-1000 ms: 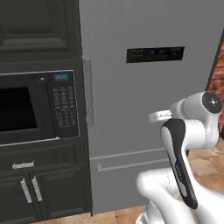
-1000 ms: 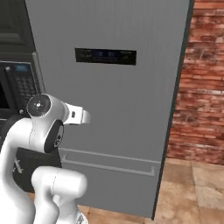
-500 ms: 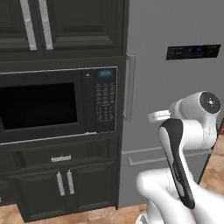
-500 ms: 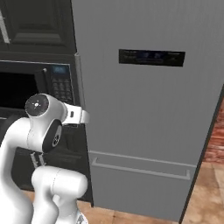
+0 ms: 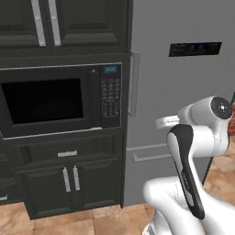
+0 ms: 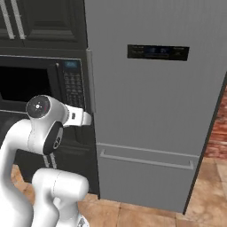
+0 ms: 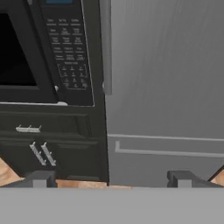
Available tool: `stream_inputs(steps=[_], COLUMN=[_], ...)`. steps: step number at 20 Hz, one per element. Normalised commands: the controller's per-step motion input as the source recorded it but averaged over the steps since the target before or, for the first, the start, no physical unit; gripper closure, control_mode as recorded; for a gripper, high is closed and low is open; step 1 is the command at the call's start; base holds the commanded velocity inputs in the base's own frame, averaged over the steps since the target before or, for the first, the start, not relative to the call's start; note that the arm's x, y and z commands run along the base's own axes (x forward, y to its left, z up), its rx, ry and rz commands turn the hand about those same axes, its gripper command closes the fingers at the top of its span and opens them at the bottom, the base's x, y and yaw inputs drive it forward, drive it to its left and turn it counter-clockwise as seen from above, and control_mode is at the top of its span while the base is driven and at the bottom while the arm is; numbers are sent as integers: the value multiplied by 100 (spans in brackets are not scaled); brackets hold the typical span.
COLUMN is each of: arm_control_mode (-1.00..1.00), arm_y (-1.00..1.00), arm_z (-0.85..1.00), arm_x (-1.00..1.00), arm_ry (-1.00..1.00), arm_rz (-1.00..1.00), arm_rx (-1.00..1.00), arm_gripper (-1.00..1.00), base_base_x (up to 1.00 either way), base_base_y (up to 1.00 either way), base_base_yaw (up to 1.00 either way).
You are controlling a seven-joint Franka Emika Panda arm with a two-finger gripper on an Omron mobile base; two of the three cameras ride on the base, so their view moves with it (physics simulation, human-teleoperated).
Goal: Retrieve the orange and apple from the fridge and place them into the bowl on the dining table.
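Since the earlier frames both base views had slid leftward across the wall of appliances (the camera had travelled with the base, the furniture had not), so that the black microwave [image 5: 59, 101] took up more of the left base view and the brick wall [image 6: 217, 133] had shrunk to a strip at the right edge of the right base view. The fridge [image 6: 150, 102] stood closed, its long vertical handle [image 5: 133, 83] running along its left edge, just beside the microwave's keypad, and its black display panel [image 6: 158, 52] sat high on the door. A horizontal seam with a protruding bar handle divided the upper door from the lower drawer. The gripper [image 7: 112, 179] stood spread wide with nothing between its fingertips, well back from the fridge front and pointed at the seam between the fridge and the dark cabinets [image 7: 52, 144]. Open room lay between the hand and the door. Below, the dark cabinet doors [image 5: 69, 183] met a tan tiled floor [image 5: 92, 220], bare in front of the appliances.
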Motion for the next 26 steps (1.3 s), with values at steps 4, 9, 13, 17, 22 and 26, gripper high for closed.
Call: stream_inputs(steps=[4,9,13,17,22,26], arm_control_mode=[100,100,100,-100,-100,-100], arm_y=[0,0,0,0,-1,-19], arm_z=[0,0,0,0,12,17], arm_x=[0,0,0,0,21,41], arm_ry=[0,0,0,-1,-12,-16], arm_rz=[0,0,0,0,0,0], arm_rx=[0,0,0,0,0,0], arm_gripper=[-100,-100,-100,-100,-100,-100], base_base_x=[-23,0,1,0,0,0], base_base_y=[45,41,5,0,0,0], base_base_yaw=[0,0,0,0,0,0])
